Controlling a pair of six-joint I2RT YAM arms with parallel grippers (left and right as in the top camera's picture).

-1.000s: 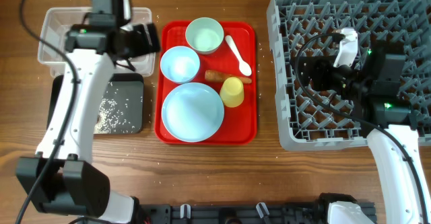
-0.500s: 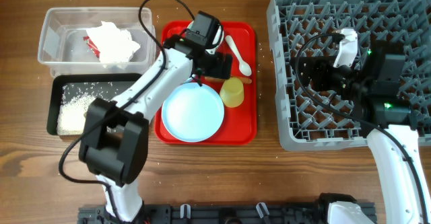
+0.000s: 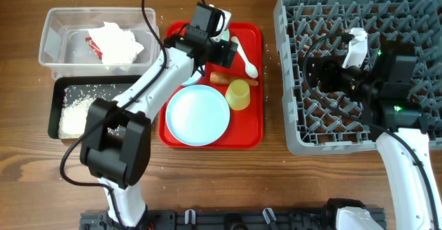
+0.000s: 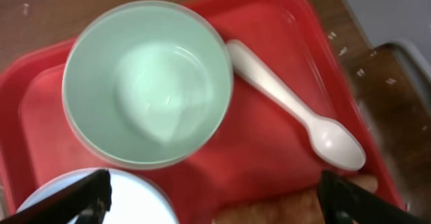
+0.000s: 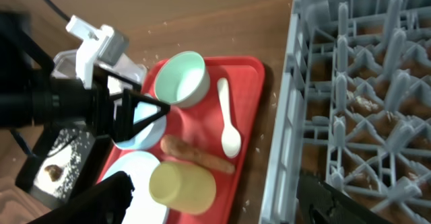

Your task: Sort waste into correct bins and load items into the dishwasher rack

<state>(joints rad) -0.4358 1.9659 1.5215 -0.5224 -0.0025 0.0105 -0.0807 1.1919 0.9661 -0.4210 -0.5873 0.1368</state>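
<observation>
My left gripper (image 3: pixel 219 56) hangs open and empty over the red tray, between the pale green bowl (image 4: pixel 148 83) and the orange carrot (image 3: pixel 224 79). In the left wrist view its fingers (image 4: pixel 74 198) flank the carrot (image 4: pixel 296 207), with the second pale blue bowl (image 4: pixel 128 204) by the left finger. The white spoon (image 3: pixel 245 56), yellow cup (image 3: pixel 238 94) and pale blue plate (image 3: pixel 198 115) lie on the tray. My right gripper (image 3: pixel 319 74) is open and empty above the grey dishwasher rack (image 3: pixel 359 130). The clear bin (image 3: pixel 62 23) holds the white napkin (image 3: pixel 114 42) and the wrapper (image 3: pixel 92 42). The black bin (image 3: pixel 54 119) holds rice (image 3: pixel 74 109).
The red tray (image 3: pixel 255 130) sits between the bins and the rack. The right wrist view shows the rack wall (image 5: pixel 296 116) beside the tray, the cup (image 5: pixel 182 187) standing up, and a brown lump (image 5: pixel 50 172) in the black bin. Rice grains dot the wood.
My left arm has swung right from over the bins to over the red tray, uncovering the napkin in the clear bin, then edged towards the far side. The right arm has not moved.
</observation>
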